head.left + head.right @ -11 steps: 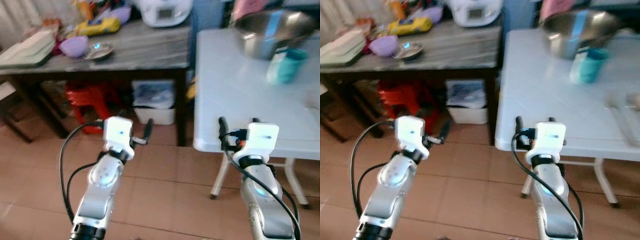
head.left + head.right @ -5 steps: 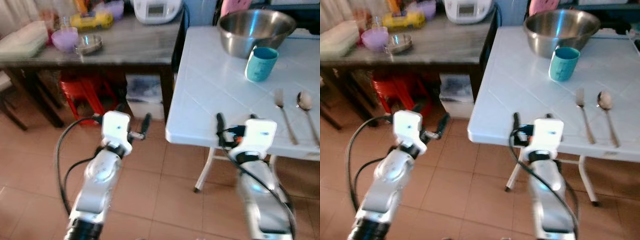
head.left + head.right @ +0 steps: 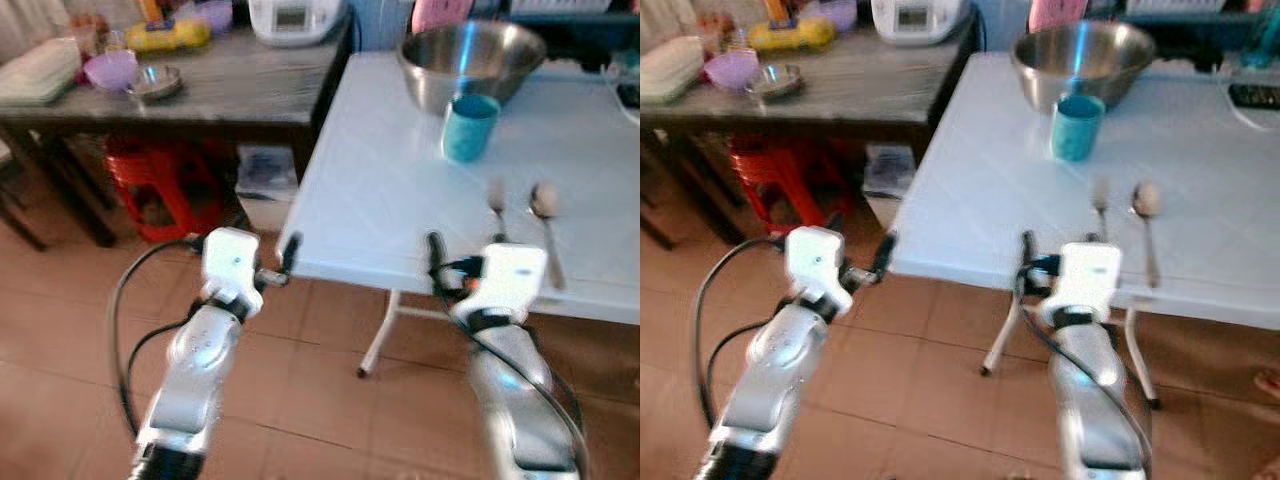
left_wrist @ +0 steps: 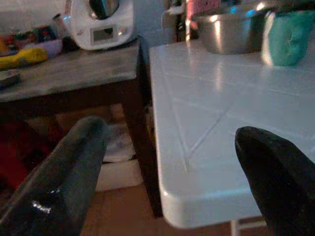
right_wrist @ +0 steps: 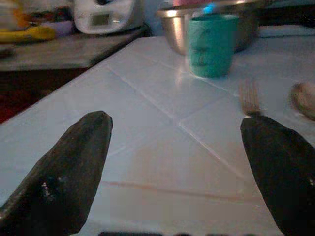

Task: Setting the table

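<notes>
With fingers spread wide and holding nothing, the right gripper (image 5: 174, 162) is hovering at the white desk's (image 3: 380, 180) near edge and the left gripper (image 4: 172, 162) at its corner, facing the fork (image 3: 496, 200), spoon (image 3: 545, 205), teal cup (image 3: 469, 126) and steel bowl (image 3: 470, 55).

Soft daylight, motion blur across both eye views, dim grainy wrist views, glare on the steel bowl (image 3: 470, 55).

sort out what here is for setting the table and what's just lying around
For setting the table:
- white table
- teal cup
- fork
- spoon
- steel bowl

Just lying about:
- white appliance on the dark side table
- purple bowl
- yellow packet
- red stool
</notes>
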{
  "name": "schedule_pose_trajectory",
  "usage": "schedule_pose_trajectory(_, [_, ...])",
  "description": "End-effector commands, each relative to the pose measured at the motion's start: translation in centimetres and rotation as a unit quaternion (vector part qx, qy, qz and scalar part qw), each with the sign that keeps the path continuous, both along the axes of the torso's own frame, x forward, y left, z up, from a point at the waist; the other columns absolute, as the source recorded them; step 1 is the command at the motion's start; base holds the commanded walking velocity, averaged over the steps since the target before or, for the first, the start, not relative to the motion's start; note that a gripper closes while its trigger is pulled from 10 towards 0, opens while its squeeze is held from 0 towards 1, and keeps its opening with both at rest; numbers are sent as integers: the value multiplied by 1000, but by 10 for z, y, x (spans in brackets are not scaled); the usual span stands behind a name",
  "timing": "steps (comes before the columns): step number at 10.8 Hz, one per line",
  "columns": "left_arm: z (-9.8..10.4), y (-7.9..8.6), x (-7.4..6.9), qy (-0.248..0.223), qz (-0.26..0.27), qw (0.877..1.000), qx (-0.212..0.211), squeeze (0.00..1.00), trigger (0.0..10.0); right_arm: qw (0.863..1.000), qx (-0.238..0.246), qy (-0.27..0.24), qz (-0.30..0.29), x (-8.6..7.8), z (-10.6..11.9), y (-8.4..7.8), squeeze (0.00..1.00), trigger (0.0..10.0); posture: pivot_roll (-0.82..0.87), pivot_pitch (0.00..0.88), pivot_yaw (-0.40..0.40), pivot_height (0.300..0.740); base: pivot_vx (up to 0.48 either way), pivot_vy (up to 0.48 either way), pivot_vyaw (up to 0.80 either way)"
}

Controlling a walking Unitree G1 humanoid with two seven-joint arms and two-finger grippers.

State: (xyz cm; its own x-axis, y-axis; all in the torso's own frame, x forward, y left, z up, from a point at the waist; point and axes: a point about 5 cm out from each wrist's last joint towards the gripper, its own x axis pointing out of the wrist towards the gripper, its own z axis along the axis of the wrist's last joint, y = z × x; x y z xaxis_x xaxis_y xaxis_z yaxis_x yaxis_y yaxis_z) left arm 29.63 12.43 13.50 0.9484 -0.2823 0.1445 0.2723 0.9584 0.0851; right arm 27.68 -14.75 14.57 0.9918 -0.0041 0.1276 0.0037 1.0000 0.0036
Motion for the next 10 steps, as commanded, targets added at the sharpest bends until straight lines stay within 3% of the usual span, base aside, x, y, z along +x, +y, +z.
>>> schedule_pose_trajectory(1, [3, -1, 0, -2, -4, 1000, -5, 0, 10000, 1000, -5, -5, -8, -1, 3, -4, 0, 10000, -118, 130, 144, 740, 0, -368, 0])
schedule_pose_trajectory(2, [3, -1, 0, -2, -5, 1000, -5, 0, 10000, 1000, -5, -4, -9, -1, 2, -4, 0, 10000, -118, 130, 145, 740, 0, -364, 0])
schedule_pose_trajectory(10, [4, -11, -3, -4, -55, 998, -20, 0, 10000, 1000, -6, -7, -7, -4, 3, -3, 0, 10000, -133, 137, 152, 740, 0, 0, 0])
